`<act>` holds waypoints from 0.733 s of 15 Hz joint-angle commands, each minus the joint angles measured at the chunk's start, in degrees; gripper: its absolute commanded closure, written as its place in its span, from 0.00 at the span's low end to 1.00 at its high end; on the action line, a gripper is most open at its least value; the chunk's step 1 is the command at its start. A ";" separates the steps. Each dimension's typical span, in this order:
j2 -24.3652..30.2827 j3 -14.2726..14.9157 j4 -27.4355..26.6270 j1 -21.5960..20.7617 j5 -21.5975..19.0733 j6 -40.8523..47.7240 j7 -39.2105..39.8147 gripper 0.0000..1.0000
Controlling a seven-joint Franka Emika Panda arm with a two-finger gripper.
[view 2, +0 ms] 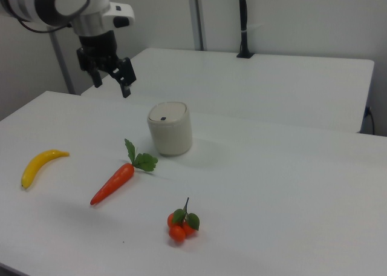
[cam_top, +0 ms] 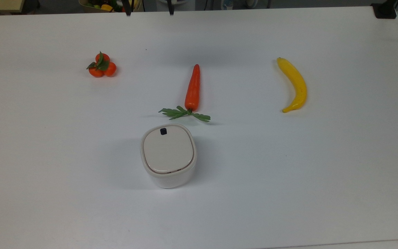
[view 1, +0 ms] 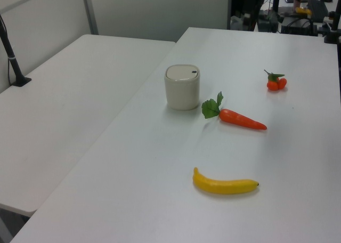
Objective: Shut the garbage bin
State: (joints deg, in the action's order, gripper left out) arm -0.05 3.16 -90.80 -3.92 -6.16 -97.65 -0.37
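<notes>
The garbage bin [cam_top: 168,155] is a small white tub near the table's middle, also seen in the left view [view 1: 182,87] and the right view [view 2: 170,129]. Its beige lid [cam_top: 167,150] lies flat and shut on the rim, with the black tab [cam_top: 163,131] on the edge nearest the carrot. My gripper [view 2: 112,87] hangs open high above the table, well apart from the bin, up and to the right view's left of it. Nothing is between its fingers. In the top view, the dark fingertips [cam_top: 170,8] poke in at the upper edge.
A carrot [cam_top: 192,88] with green leaves lies just beyond the bin in the top view. A banana [cam_top: 294,84] lies far to the top view's right, a cluster of small tomatoes [cam_top: 101,65] to its left. A second white table [view 1: 69,94] adjoins this one.
</notes>
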 commanded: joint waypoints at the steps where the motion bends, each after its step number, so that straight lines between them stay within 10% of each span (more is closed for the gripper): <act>1: 3.12 0.61 -2.19 -1.61 0.10 3.07 -0.95 0.00; 11: 2.51 2.73 -2.72 -3.28 3.35 -0.70 5.02 0.00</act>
State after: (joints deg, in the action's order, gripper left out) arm 1.28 4.87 -91.83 -6.31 -3.51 -96.71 3.10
